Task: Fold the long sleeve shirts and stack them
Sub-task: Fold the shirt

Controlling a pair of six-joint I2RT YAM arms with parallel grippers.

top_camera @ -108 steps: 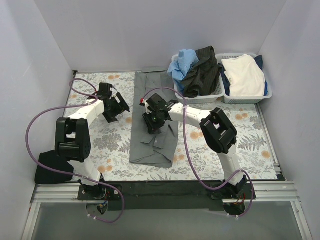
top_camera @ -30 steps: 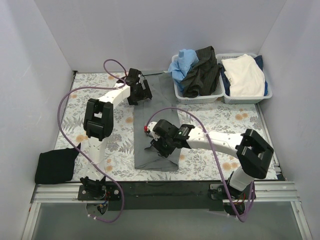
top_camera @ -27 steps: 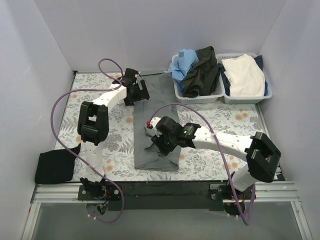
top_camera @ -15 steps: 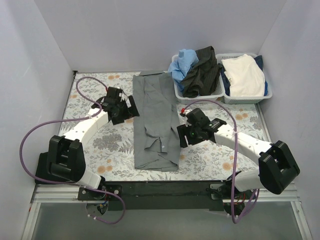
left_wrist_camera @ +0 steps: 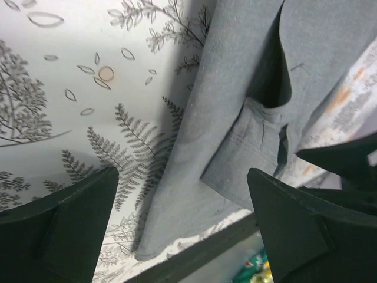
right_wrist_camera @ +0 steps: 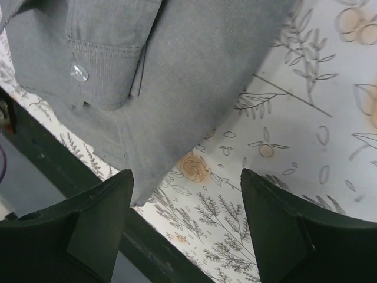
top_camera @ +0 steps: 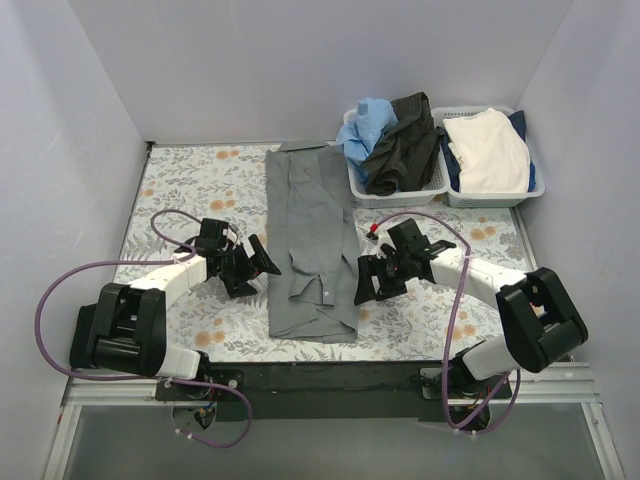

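Note:
The grey long sleeve shirt (top_camera: 308, 240) lies flat in a long narrow folded strip down the middle of the table. A buttoned cuff (right_wrist_camera: 112, 65) lies on top near its front end. My left gripper (top_camera: 257, 268) is open and empty just left of the shirt's near half; its wrist view shows the shirt's edge and cuff (left_wrist_camera: 253, 132) between the fingers (left_wrist_camera: 70, 230). My right gripper (top_camera: 362, 283) is open and empty just right of the shirt's near half, over its front right corner (right_wrist_camera: 177, 106). The black shirt is hidden behind my left arm at the near left corner.
Two white lattice baskets stand at the back right. One basket (top_camera: 400, 197) holds blue and dark clothes; the other basket (top_camera: 490, 197) holds white cloth. The floral table cover (top_camera: 450, 240) ends at a dark front rail (top_camera: 330, 375). Grey walls enclose three sides.
Both arms have come off the grey shirt and moved to its two sides. In the last half second both grippers moved toward the near end, the left more so. The shirt lies flat.

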